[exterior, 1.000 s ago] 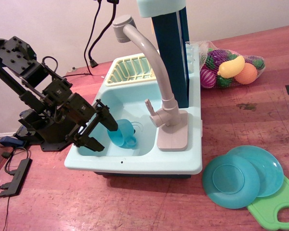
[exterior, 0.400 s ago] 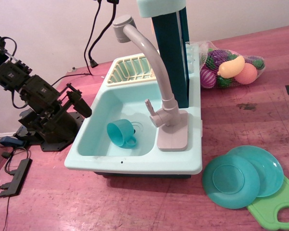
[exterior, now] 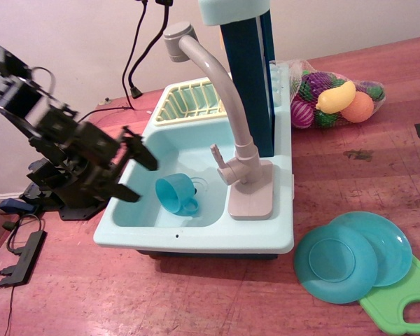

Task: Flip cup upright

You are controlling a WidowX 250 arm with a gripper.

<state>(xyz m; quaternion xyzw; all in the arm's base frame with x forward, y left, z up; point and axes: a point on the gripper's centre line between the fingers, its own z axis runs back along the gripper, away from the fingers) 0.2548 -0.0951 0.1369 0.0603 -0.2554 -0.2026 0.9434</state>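
Teal plastic, and on its side: the cup [exterior: 176, 194] lies in the sink [exterior: 280, 241] basin, mouth turned toward the lower left, loop handle poking out to the right near the drain. Nothing touches it. Bare basin floor shows to its left and behind it, so there is open room on those sides; on its right it sits close to the faucet [exterior: 217, 84] base, and the basin's front wall runs just below it.

Out at the sink's left edge hangs the gripper [exterior: 129, 173], blurred, its two dark fingers [exterior: 141, 152] spread apart with nothing between them. It hovers over the left rim, apart from the cup. The black arm behind it slants up toward the upper left.

The faucet arches high over the basin, so the space straight above the cup is partly crossed by that grey neck. Behind the basin, a yellow rack [exterior: 189, 100] fills the rear compartment.

Farther out on the red wooden table [exterior: 196, 301]: two teal plates [exterior: 353, 255] overlapping at the right front, one edge lapping a green board [exterior: 406, 297]. A mesh bag of toy fruit [exterior: 332, 98] rests at the far right, well apart from everything in the sink.
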